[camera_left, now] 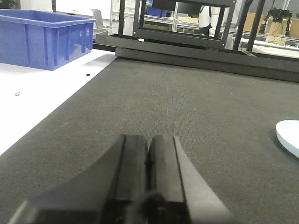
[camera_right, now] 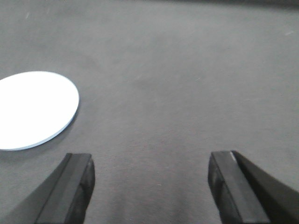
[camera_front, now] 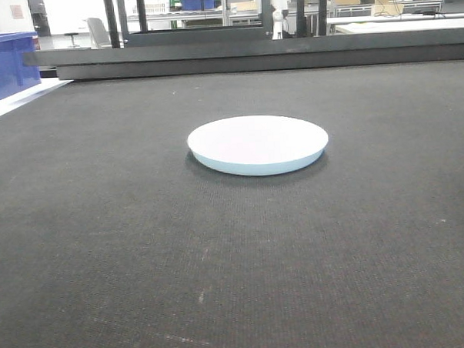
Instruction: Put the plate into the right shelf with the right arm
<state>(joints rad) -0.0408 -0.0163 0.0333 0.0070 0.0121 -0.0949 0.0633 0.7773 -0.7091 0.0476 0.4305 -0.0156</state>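
The dark mat [camera_front: 105, 264] covers the table, and 1 plate [camera_front: 258, 144] lies flat near its middle with its rim low. The risk is that fingers skid over that thin edge, or shove the plate along instead of catching it. The blue bin [camera_left: 42, 37] stands far left, its inside hidden. The right gripper [camera_right: 150, 161] hangs wide open and empty, with the plate to its left. The left gripper [camera_left: 149, 140] is closed on nothing.
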